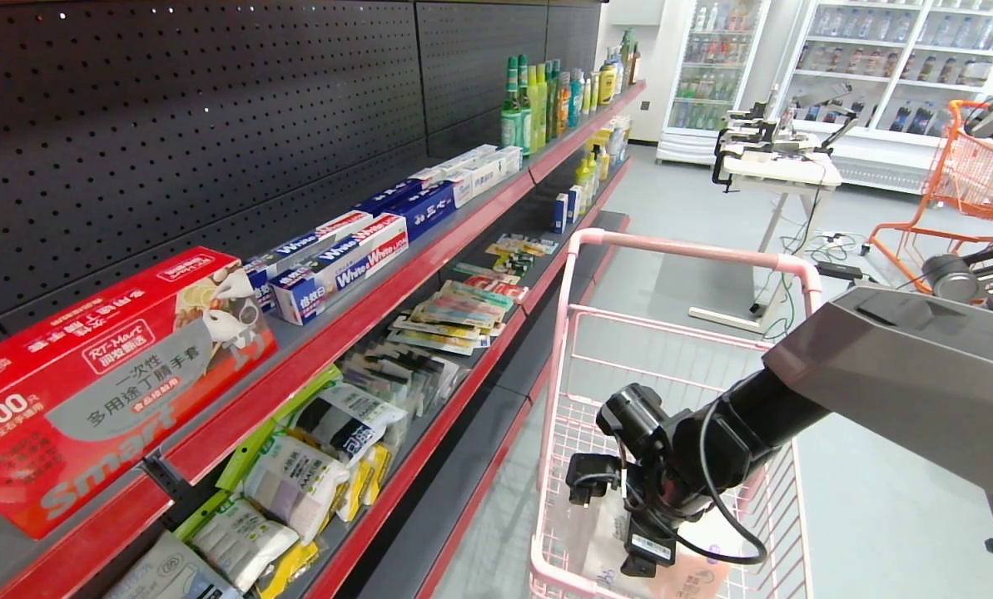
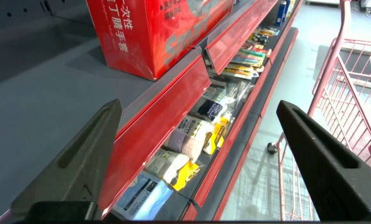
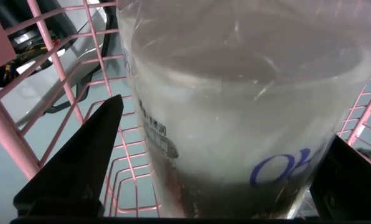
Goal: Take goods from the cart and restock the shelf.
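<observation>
Right jaws stood apart either side of the plastic pack [image 3: 235,124] in the cart [image 1: 679,247]; I judged a square, firm squeeze best, since it looked slippery.

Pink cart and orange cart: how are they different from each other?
The pink cart stands close by, right beside the red shelf; the orange cart stands far off, near the glass-door coolers. The right gripper is down inside the pink cart, open around a clear-wrapped pack; what the orange cart holds cannot be made out. Both are wire-basket carts.
</observation>
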